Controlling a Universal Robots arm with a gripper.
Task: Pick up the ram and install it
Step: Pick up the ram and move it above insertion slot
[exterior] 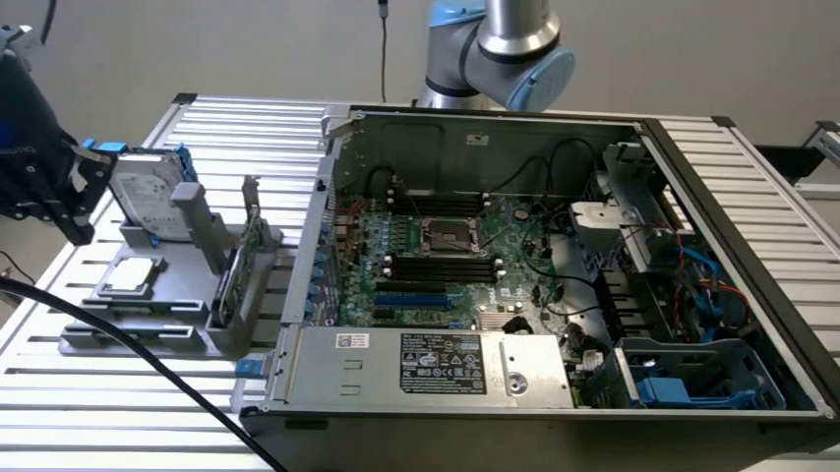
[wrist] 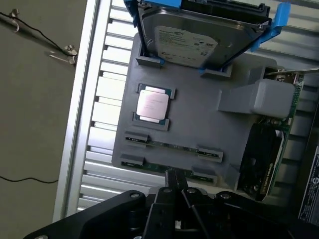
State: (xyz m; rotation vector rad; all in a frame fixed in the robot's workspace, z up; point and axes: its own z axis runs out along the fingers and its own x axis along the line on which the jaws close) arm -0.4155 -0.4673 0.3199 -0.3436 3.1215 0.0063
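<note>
Two ram sticks stand on edge in the grey holder (wrist: 199, 119). They show as thin green strips, one ram stick (wrist: 174, 146) between its clips and the other ram stick (wrist: 154, 168) at the holder's edge. My gripper (wrist: 174, 183) hangs above that nearer stick with its black fingers shut together and nothing between them. In the exterior view the gripper (exterior: 66, 211) is at the far left, well above the holder (exterior: 145, 315). The motherboard (exterior: 447, 256) with its black slots (exterior: 447, 267) lies in the open case.
A silver hard drive (wrist: 199, 42) in blue rails and a square processor chip (wrist: 152, 104) also sit on the holder, with a green card (wrist: 266, 159) upright beside them. The open computer case (exterior: 552, 265) fills the slatted table's right side. A black cable (exterior: 145, 364) crosses the front left.
</note>
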